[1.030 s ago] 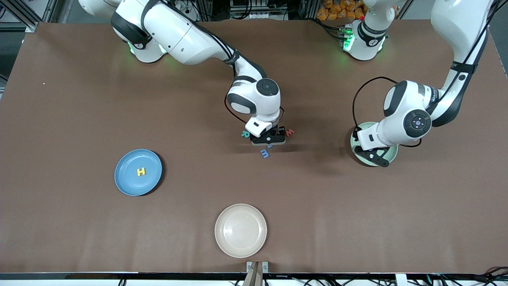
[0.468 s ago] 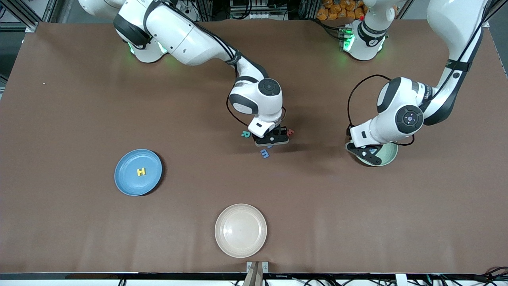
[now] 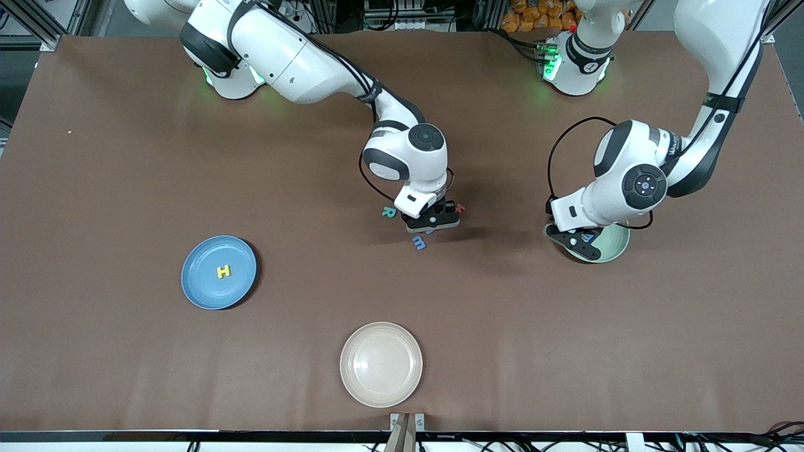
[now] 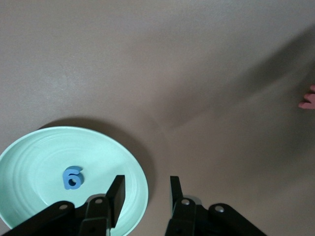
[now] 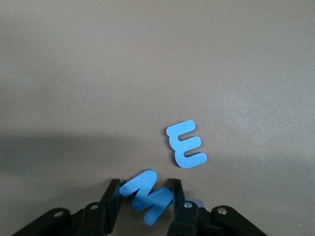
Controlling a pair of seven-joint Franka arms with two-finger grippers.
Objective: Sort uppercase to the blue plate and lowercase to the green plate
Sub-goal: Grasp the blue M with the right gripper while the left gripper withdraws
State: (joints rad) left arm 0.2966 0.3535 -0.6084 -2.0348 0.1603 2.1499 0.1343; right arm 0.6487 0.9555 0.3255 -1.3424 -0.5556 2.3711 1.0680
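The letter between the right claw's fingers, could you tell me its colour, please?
Blue: the capital M, clearest in the right wrist view.

Closed around the blue M (image 5: 147,195) within the last second: right gripper (image 5: 145,196). Shifted off the green plate (image 4: 29,147) toward its rim: left gripper (image 4: 146,189).

Brown table (image 3: 125,157); metal frame (image 3: 38,25), cables above.

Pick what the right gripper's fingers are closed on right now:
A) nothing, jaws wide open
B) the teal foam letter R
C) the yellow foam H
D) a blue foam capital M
D: in the right wrist view the right gripper has its fingers against both sides of the blue foam capital M, tilted between them, while the smaller blue foam E lies loose on the table just ahead.
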